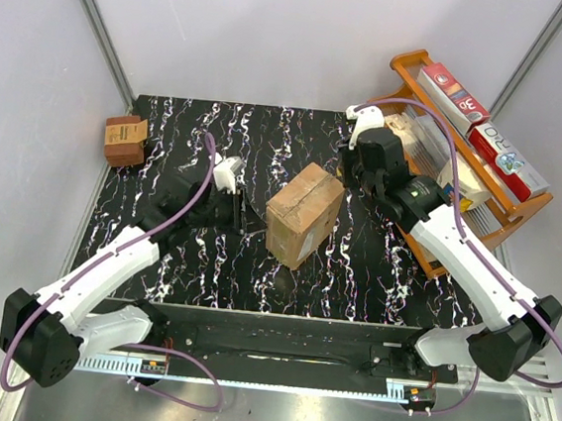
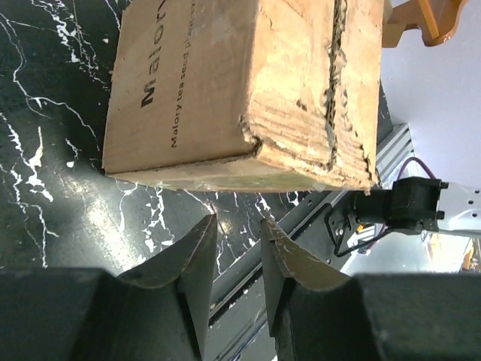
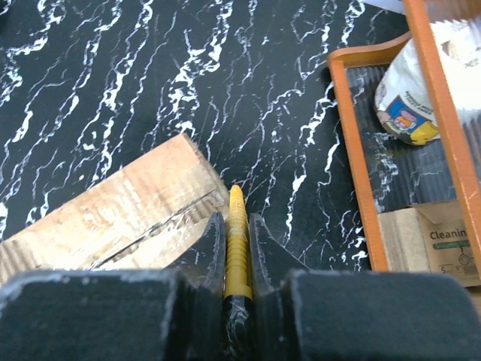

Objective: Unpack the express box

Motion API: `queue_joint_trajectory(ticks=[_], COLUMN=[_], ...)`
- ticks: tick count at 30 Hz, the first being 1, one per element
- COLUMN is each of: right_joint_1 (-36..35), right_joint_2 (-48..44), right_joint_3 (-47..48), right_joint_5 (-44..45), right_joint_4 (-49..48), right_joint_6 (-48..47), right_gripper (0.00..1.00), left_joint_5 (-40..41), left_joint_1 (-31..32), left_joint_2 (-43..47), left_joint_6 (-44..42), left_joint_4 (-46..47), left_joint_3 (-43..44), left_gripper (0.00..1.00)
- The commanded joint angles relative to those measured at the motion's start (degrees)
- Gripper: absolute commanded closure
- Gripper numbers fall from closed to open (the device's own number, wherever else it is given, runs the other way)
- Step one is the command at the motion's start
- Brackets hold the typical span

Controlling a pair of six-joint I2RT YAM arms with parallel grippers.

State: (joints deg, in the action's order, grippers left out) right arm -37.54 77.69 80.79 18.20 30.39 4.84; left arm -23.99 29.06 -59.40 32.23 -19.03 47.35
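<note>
At the middle of a black, white-veined marble-pattern desk [image 1: 374,279] sits the express box [image 1: 302,216], a medium brown corrugated cardboard carton turned at an angle to the desk edges, with its flaps shut. The face carrying the centre seam looks rough and torn, as if paper has been peeled off along it. The left gripper [image 2: 239,226] hovers just beside the box on its left, its jaws a little apart with nothing between them. The right gripper [image 3: 237,226] is at the box's far right corner, clamped on a slim yellow ridged tool [image 3: 236,203] whose tip points past the carton's edge, near it; whether it touches cannot be told. The step in hand seems to be opening the sealed seam. The next move likely calls for setting the tool tip on that seam and drawing it along while the left gripper steadies the carton. Dark print on one side of the box reads "Malory", with a smaller line beginning "Malory tea seed" that runs out of sight. An orange wooden rack [image 3: 355,173] at the right holds goods, among them a brown carton [image 3: 436,241] printed "Cleanin", cut off by the frame. A small darker brown box [image 1: 126,139] stands at the far left corner.
</note>
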Motion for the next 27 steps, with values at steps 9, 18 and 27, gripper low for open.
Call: queue_joint_trajectory(ticks=[9,18,27], right_joint_1=[-0.08,0.01,-0.08], right_joint_2=[-2.28,-3.86,-7.46], right_joint_3=[7.09,5.6,3.84], right_joint_5=[-17.23,-17.76,-12.32], right_joint_4=[11.79,12.58,13.38], right_joint_6=[8.16,14.4,15.99], right_gripper=[1.0,1.0,1.0], left_joint_5=[3.69,9.57,7.55], left_joint_1=[0.91,-1.28,-6.82], left_joint_2=[-6.15,-13.46,-15.4], left_joint_6=[-0.13,-8.4,-10.08], left_joint_4=[7.87,3.38,-0.13], left_joint_3=[6.51,17.15,20.41], left_gripper=[0.6,0.56,0.55])
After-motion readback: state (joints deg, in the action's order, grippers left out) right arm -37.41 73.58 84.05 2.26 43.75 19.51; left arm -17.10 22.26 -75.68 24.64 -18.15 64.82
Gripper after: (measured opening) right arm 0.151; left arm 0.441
